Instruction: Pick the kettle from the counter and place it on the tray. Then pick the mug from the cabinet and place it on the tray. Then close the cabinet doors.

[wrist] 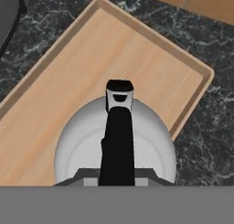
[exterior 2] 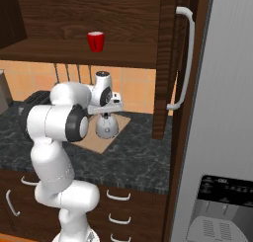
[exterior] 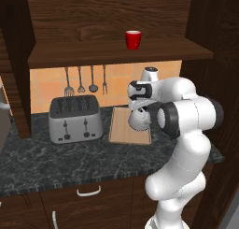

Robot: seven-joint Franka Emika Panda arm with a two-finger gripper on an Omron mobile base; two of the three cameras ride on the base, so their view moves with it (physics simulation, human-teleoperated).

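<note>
Where the left base view looks across the counter point(exterior: 70, 160), the kettle point(exterior: 139, 119) is seen under the gripper point(exterior: 140, 109), over the right part of the tray point(exterior: 125, 127); whether it rests on the board or hangs just above it cannot be told. The tray lies flat on the dark stone, just right of the toaster point(exterior: 75, 118). The mug point(exterior: 133, 39) stands upright on the shelf of the cabinet point(exterior: 116, 50), well above the tray. Utensils point(exterior: 86, 81) are hung on the tiled wall behind the toaster.

From the right base view, the kettle point(exterior 2: 106, 127) is shown below the gripper point(exterior 2: 105, 113), with the tray point(exterior 2: 101, 137) beneath it on the counter point(exterior 2: 133, 159). The mug point(exterior 2: 96, 41) is seen on the cabinet point(exterior 2: 74, 48) shelf, and an open cabinet door point(exterior 2: 168, 63) with its long bar handle point(exterior 2: 185, 58) stands to the right. A grey refrigerator point(exterior 2: 222, 112) is set at the far right.

Along the hand view, the kettle point(wrist: 87, 145) is seen from above, its black handle point(wrist: 118, 141) running straight up the middle of the picture. The gripper is closed on that handle, the fingertips showing on both sides of it at the bottom edge. The tray point(wrist: 68, 72) spreads below the kettle, whose body overlaps the rim on the side nearest the counter point(wrist: 205, 127).
</note>
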